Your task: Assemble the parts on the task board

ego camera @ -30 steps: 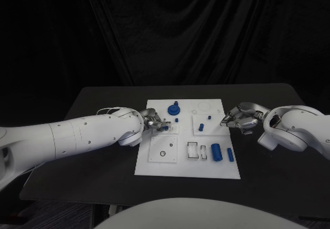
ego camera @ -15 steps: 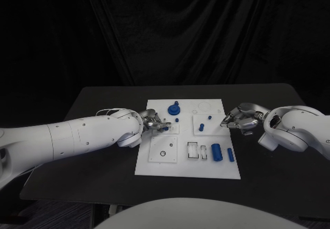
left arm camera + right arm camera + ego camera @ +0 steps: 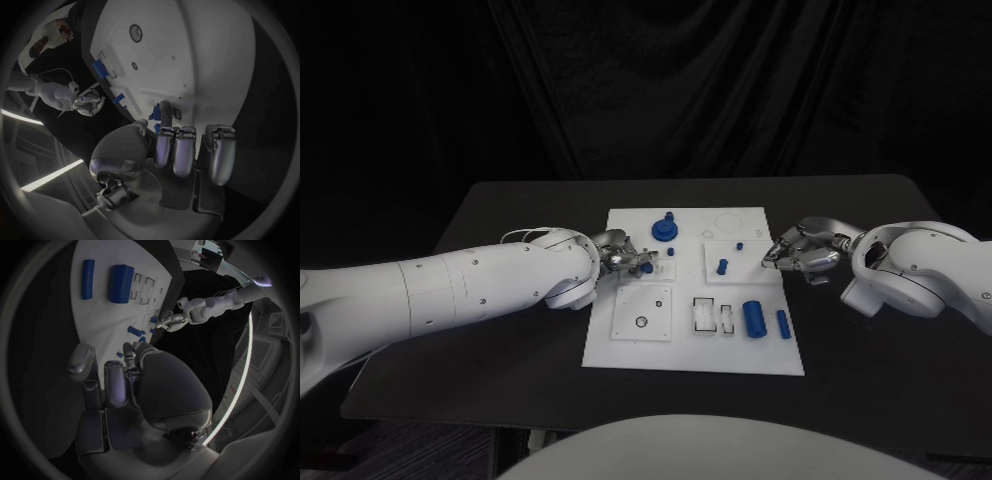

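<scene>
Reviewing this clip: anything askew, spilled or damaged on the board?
Nothing stands out. The task board lies flat and square on the table, its blue parts on it; the left hand and right hand are at its edges.

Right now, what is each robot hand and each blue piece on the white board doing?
left hand: over the task board's left side, pinching a small blue part.
right hand: at the board's right edge, fingers curled in, nothing seen in them.
task board: flat on the table.
big blue cylinder: lying flat.
thin blue cylinder: lying beside it.
blue knob: standing upright.
blue peg: on the board.
</scene>
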Available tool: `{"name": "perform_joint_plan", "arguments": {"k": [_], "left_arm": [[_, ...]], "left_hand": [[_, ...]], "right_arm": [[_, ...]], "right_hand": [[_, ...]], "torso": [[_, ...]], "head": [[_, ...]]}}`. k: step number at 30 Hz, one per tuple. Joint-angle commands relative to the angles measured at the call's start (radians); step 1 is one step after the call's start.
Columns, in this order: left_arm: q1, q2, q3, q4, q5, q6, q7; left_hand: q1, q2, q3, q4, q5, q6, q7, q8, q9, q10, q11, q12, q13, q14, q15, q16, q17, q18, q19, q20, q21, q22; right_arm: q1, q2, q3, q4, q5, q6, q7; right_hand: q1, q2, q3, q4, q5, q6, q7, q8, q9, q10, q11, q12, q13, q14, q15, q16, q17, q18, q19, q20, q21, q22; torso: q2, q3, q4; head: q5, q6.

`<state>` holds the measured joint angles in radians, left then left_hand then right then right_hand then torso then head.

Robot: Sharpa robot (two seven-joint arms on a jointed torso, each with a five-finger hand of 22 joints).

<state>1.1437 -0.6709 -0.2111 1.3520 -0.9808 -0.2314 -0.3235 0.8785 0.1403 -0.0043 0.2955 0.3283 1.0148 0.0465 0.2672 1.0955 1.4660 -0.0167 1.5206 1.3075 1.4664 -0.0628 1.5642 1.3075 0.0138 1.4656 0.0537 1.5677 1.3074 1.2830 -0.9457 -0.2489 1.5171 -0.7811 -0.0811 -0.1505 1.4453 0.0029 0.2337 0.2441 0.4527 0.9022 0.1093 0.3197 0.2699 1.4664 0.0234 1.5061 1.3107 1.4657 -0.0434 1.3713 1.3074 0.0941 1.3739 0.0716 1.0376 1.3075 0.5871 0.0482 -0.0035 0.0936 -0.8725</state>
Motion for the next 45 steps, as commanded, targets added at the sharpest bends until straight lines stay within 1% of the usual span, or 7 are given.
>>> {"name": "perform_joint_plan", "arguments": {"k": [1,2,5,9,23,36,45], "left_arm": [[-0.003,0.002,0.000,-0.004,0.000,0.011,0.016],[-0.003,0.002,0.000,-0.006,0.000,0.013,0.014],[-0.003,0.003,0.000,-0.008,0.000,0.019,0.009],[-0.003,0.005,0.000,-0.012,0.000,0.026,0.004],[-0.004,0.014,0.000,-0.021,0.000,0.041,0.006],[-0.005,0.020,0.000,-0.031,0.000,0.042,0.003],[-0.006,0.022,0.000,-0.032,0.000,0.044,-0.004]], "left_hand": [[0.001,0.017,-0.008,-0.002,0.062,0.002,-0.004,0.004,0.007,0.051,-0.006,-0.005,0.212,0.104,-0.007,0.007,0.263,-0.014,0.105,-0.007,0.003,0.263],[0.007,0.021,-0.007,-0.002,0.104,0.003,-0.006,0.005,0.009,0.052,-0.007,-0.004,0.212,0.104,-0.008,0.007,0.263,-0.014,0.105,-0.008,0.003,0.263],[0.019,0.023,-0.002,-0.003,0.147,0.004,-0.007,0.004,0.011,0.051,-0.009,-0.005,0.212,0.104,-0.009,0.007,0.263,-0.014,0.105,-0.009,0.003,0.263],[0.057,0.009,0.010,-0.006,0.168,0.003,-0.009,0.003,0.014,0.050,-0.011,-0.006,0.211,0.104,-0.011,0.007,0.263,-0.014,0.105,-0.011,0.003,0.263],[0.188,-0.052,0.065,-0.021,0.142,0.003,-0.014,-0.002,0.022,0.050,-0.015,-0.006,0.212,0.104,-0.015,0.007,0.263,-0.014,0.105,-0.015,0.003,0.263],[0.242,-0.053,0.126,-0.023,0.144,0.032,-0.024,0.008,0.027,0.055,-0.023,-0.002,0.215,0.104,-0.021,0.007,0.263,-0.014,0.105,-0.020,0.003,0.263],[0.262,-0.060,0.167,-0.028,0.150,0.049,-0.031,0.014,0.032,0.058,-0.030,0.000,0.217,0.104,-0.027,0.007,0.263,-0.014,0.105,-0.026,0.003,0.263]], "right_arm": [[-0.003,0.000,0.001,0.001,-0.004,0.015,-0.022],[-0.003,0.000,0.001,0.001,-0.004,0.015,-0.022],[-0.003,0.000,0.001,0.001,-0.004,0.016,-0.022],[-0.003,0.001,0.001,0.002,-0.004,0.016,-0.023],[-0.003,0.001,0.001,0.002,-0.004,0.020,-0.026],[-0.003,0.002,0.001,0.001,-0.004,0.026,-0.028],[-0.003,0.003,0.001,0.000,-0.004,0.031,-0.031]], "right_hand": [[0.009,-0.001,0.006,0.000,0.004,-0.009,0.001,0.004,0.001,-0.001,0.008,-0.004,0.160,0.032,0.008,-0.008,0.075,0.017,-0.007,0.000,-0.006,0.102],[0.009,-0.001,0.006,0.000,0.004,-0.009,0.001,0.004,0.001,-0.001,0.008,-0.004,0.160,0.032,0.008,-0.008,0.075,0.017,-0.007,0.000,-0.006,0.102],[0.009,-0.001,0.006,0.000,0.004,-0.009,0.001,0.005,0.002,-0.003,0.009,-0.005,0.158,0.031,0.008,-0.009,0.073,0.017,-0.008,0.000,-0.009,0.101],[0.009,-0.001,0.007,-0.001,0.004,-0.009,0.001,0.005,0.002,-0.004,0.009,-0.006,0.157,0.030,0.008,-0.011,0.072,0.018,-0.010,0.000,-0.012,0.100],[0.010,-0.001,0.009,-0.002,0.005,-0.010,0.002,0.006,0.002,-0.010,0.009,-0.010,0.152,0.027,0.008,-0.018,0.066,0.020,-0.016,0.000,-0.027,0.096],[0.011,-0.001,0.012,-0.003,0.006,-0.011,0.002,0.007,0.003,-0.015,0.010,-0.013,0.148,0.024,0.009,-0.024,0.061,0.022,-0.020,0.001,-0.038,0.093],[0.011,-0.001,0.013,-0.003,0.006,-0.011,0.002,0.008,0.003,-0.017,0.010,-0.014,0.146,0.022,0.009,-0.027,0.058,0.023,-0.022,0.001,-0.044,0.091]], "torso": [[0.000,-0.0001,-0.0008],[0.000,-0.0001,-0.0013],[0.000,-0.0003,-0.0015],[0.000,0.0000,-0.0010],[0.000,-0.0003,-0.0026],[0.000,-0.0008,0.0003],[0.000,-0.0003,-0.0013]], "head": [[0.002,0.000],[0.002,0.000],[0.001,0.000],[0.000,0.000],[0.003,0.000],[0.000,0.000],[0.000,0.000]]}}
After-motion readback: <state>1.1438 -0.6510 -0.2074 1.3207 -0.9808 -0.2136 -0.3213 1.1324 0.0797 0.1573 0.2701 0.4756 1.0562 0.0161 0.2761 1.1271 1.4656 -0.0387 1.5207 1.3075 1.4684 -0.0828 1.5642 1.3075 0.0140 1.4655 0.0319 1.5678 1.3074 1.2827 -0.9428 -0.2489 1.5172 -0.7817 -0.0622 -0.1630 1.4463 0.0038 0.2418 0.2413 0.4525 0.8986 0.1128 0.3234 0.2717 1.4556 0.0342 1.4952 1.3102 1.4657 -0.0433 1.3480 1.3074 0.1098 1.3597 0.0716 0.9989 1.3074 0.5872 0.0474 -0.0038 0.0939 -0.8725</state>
